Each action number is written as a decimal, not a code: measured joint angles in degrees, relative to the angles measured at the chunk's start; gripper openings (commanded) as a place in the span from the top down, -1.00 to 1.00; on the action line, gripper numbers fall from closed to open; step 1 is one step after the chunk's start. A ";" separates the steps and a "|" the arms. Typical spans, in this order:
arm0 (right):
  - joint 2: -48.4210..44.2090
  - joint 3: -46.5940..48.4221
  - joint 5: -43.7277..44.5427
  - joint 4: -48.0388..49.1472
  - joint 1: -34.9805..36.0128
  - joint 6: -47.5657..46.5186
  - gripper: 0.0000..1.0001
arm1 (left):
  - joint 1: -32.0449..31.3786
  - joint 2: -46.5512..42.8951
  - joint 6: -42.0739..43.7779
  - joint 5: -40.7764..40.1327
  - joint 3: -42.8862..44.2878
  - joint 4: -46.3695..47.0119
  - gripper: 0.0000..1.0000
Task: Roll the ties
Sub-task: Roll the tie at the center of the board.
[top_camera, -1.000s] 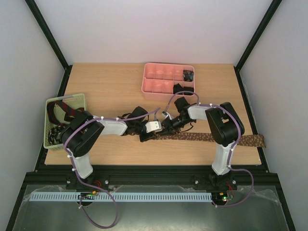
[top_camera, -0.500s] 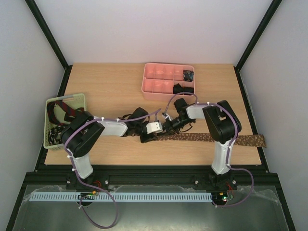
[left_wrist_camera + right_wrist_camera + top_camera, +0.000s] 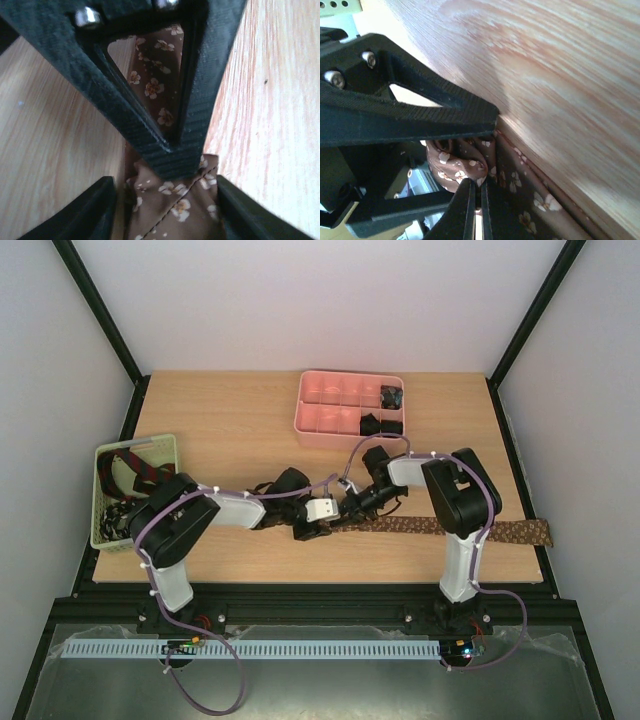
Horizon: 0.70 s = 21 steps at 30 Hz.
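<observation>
brown tie (image 3: 450,528) near end hidden under both arms' jaws, basket (image 3: 160,449) contents partly covered by left arm
</observation>
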 measured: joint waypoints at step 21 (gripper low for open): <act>1.05 1.73 4.37 -3.08 -0.63 -1.99 0.97 | 2.78 -2.60 1.53 4.31 -8.09 8.98 -0.28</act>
